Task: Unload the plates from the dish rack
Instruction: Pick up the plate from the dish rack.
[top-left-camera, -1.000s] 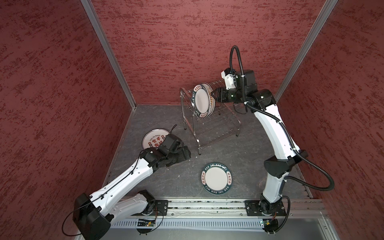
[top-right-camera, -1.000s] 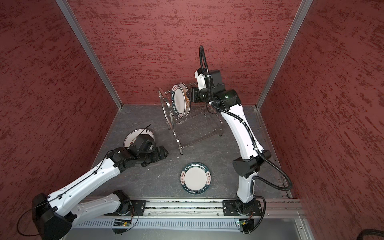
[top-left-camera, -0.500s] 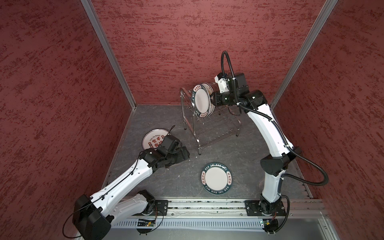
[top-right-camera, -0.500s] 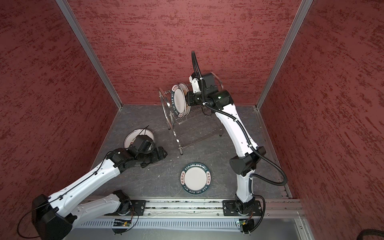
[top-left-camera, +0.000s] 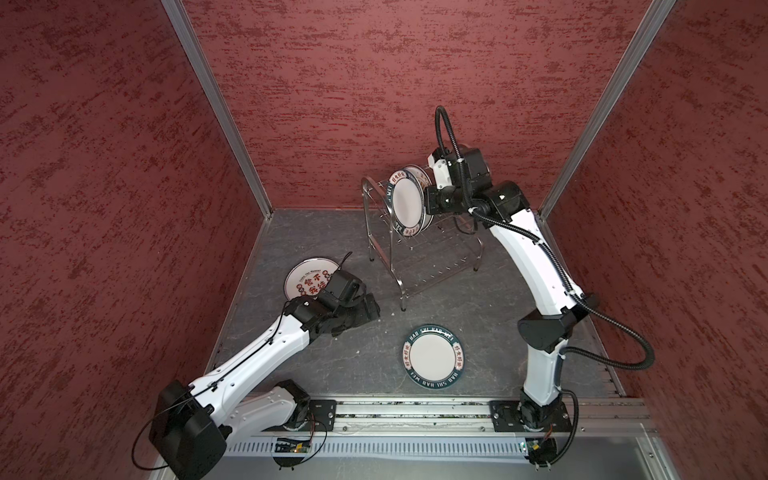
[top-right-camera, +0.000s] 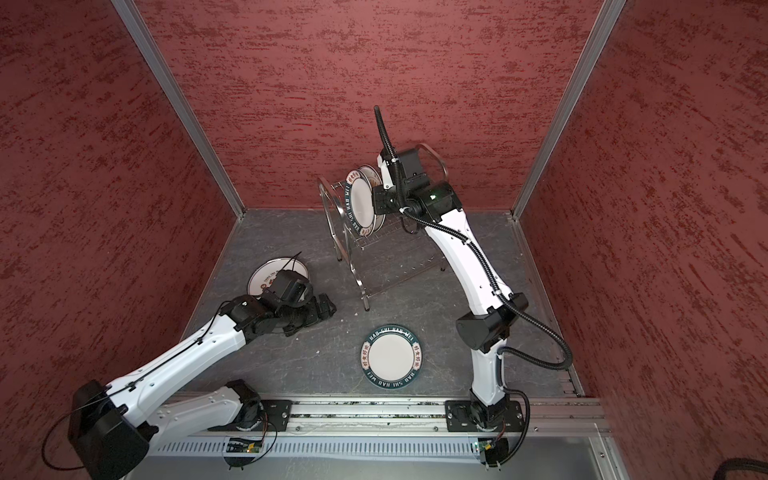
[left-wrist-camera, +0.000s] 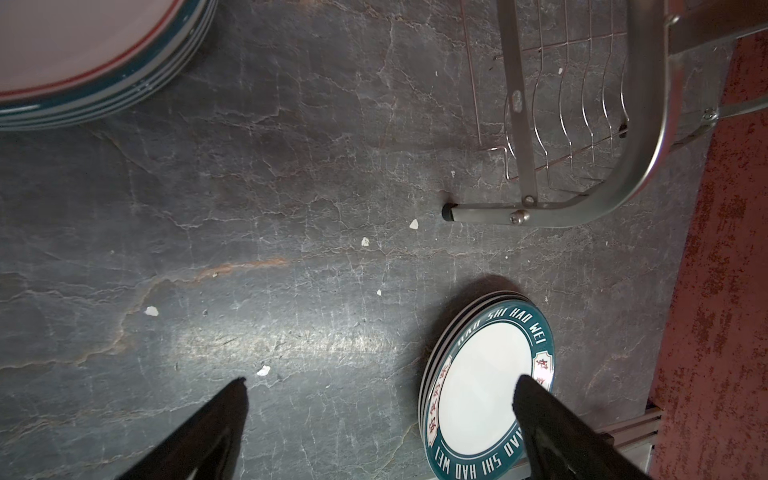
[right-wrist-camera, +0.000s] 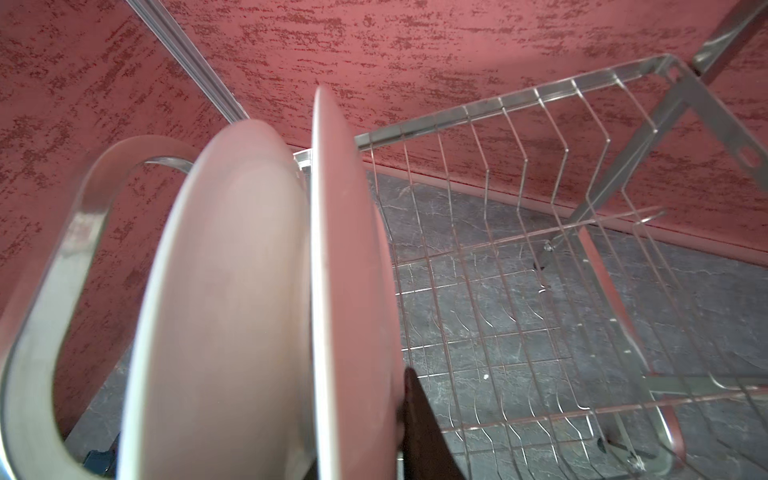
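"Where's the right gripper (top-right-camera: 379, 200)?"
"Up at the dish rack (top-right-camera: 395, 266), at the rim of the rear plate standing there."
"The left gripper (top-right-camera: 325, 309)?"
"Low, just beside the red-lettered plate (top-right-camera: 266, 276); a teal-rimmed plate (top-right-camera: 390, 356) lies flat nearby."

Both top views look down from high up, rack (top-left-camera: 436, 266) at 12 o'clock. L wrist cam near floor (left-wrist-camera: 291, 187), R wrist cam v. close to plates (right-wrist-camera: 232, 311); all see rack.

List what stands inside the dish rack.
Two plates stand upright at one end of the rack's upper tier: a teal-rimmed plate and a second plate behind it. The other slots show bare wire. The teal-rimmed plate covers most of the second plate, hiding its design.
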